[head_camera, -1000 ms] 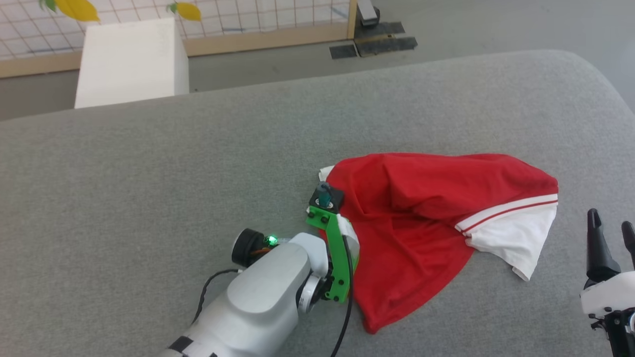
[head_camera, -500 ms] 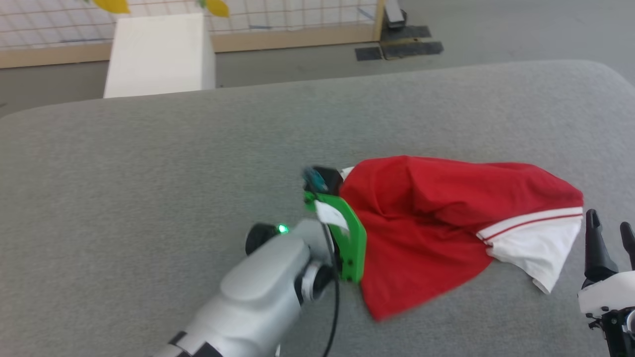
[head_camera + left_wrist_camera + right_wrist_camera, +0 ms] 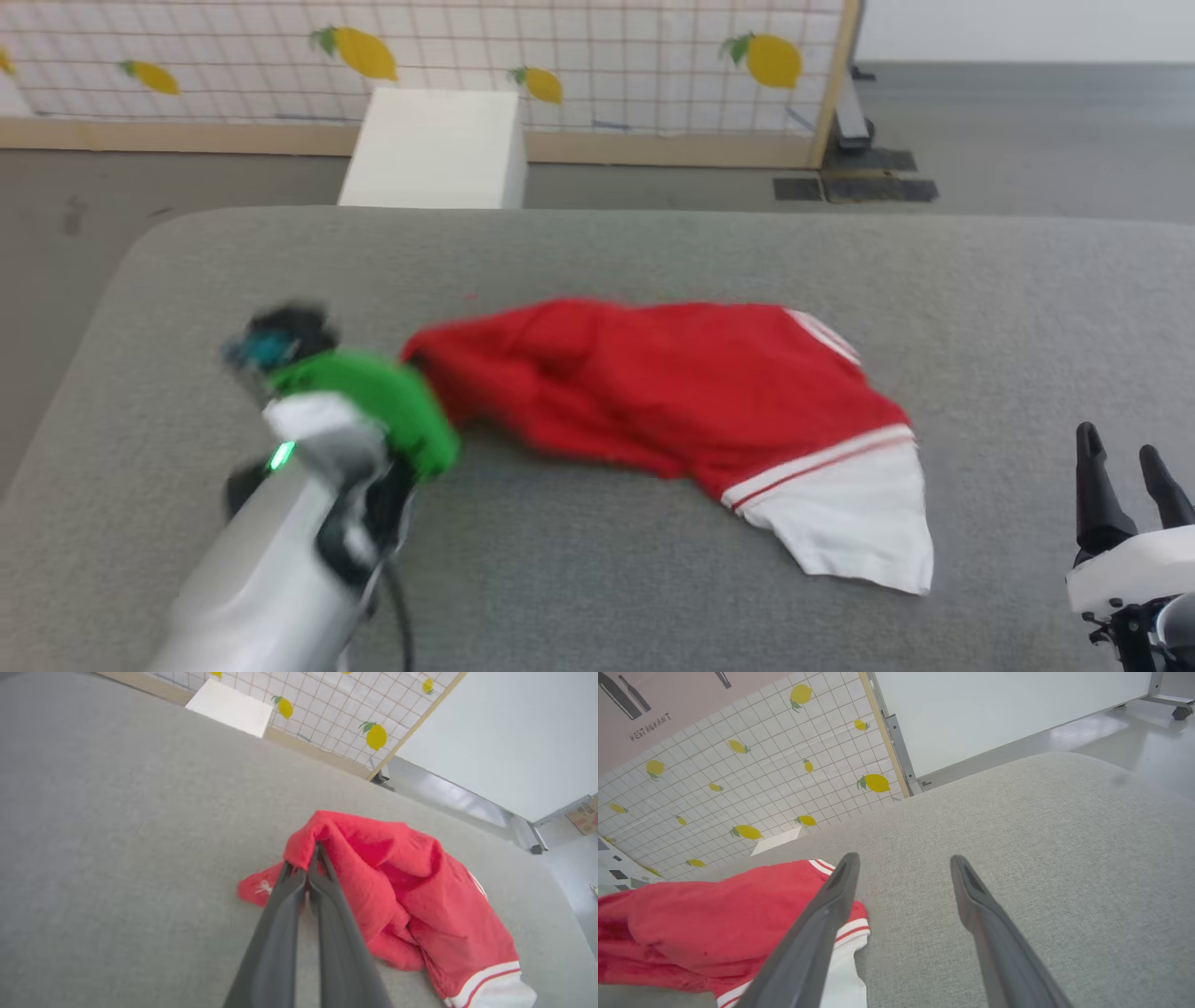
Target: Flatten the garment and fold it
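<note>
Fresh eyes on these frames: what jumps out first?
The red T-shirt with a white sleeve, lying bunched in the middle of the grey padded surface. The left gripper is shut on a fold at its left end, while the right gripper stands open at the lower right, clear of the sleeve. Behind, a lemon-print grid panel.

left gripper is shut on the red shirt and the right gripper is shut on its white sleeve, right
No: the right gripper is open, holding nothing, as the right wrist view shows. The left gripper is shut on the shirt.
</note>
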